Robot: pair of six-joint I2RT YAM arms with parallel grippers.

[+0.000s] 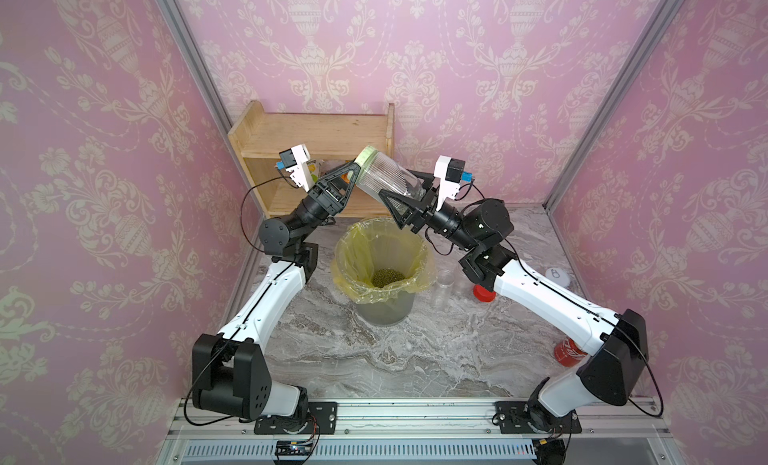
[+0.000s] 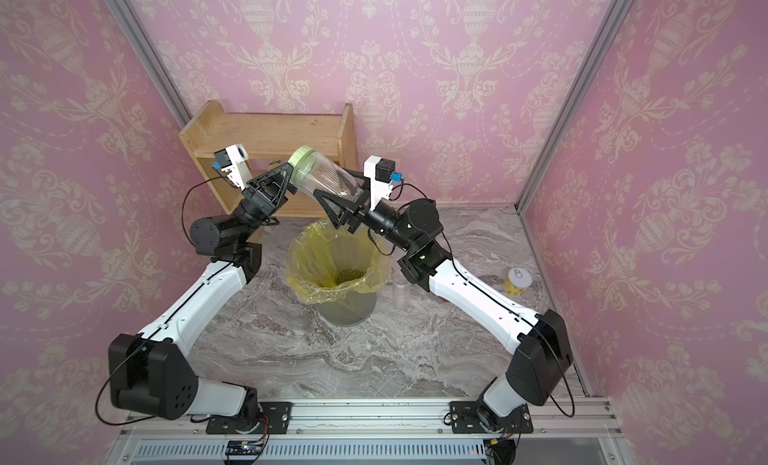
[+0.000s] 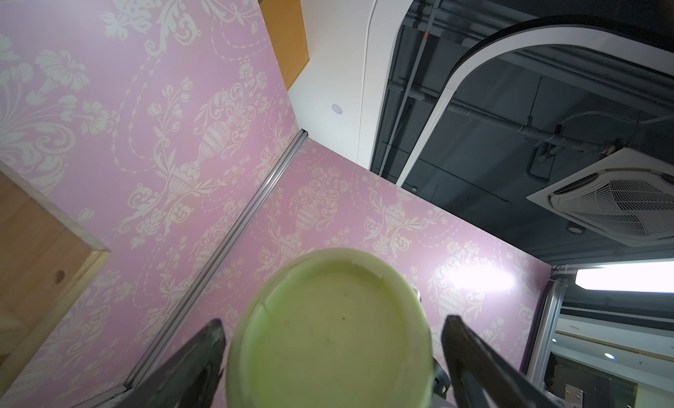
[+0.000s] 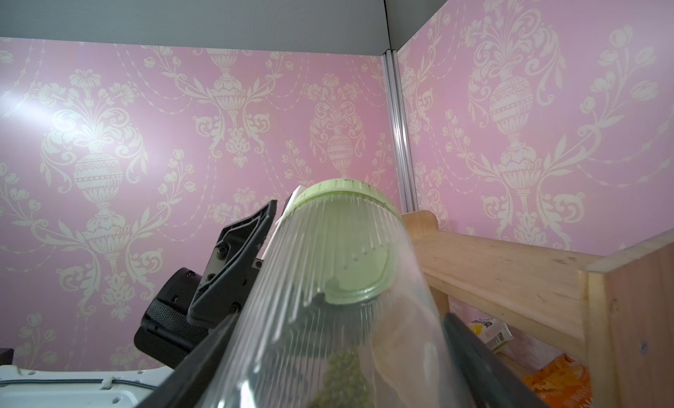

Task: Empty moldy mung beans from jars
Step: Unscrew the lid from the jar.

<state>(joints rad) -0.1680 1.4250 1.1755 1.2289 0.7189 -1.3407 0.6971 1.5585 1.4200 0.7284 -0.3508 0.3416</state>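
Closest to the lens runs the aluminium rail [image 1: 415, 413] that carries both arm bases, with the marble table [image 1: 374, 359] behind it.

On the left, the left gripper [image 3: 332, 326] is raised in front of the wooden shelf [image 1: 311, 130]. Its jaws stand wide, one on each side of the pale green lid [image 1: 365, 158]. In the left wrist view a gap shows beside one finger [image 3: 474, 355], so the lid is straddled, not clamped.

The lid caps the ribbed jar [image 1: 388, 180], which hangs tilted in the air with its lid end up and toward the left gripper. Its base slants down into the right gripper [image 1: 409, 194], which is closed on the clear body.

Some mung beans [image 4: 343, 373] lie low inside the jar, between the right gripper's fingers. More sit at the bottom of the yellow-lined bin [image 1: 345, 251], whose far rim is below the jar.

Further right, a slim jar [image 1: 444, 284] stands open just beside the bin. A red cap [image 1: 482, 292] peeks from under the right forearm. To the right of them are a yellow tin [image 2: 517, 282] and a red can [image 1: 569, 352].
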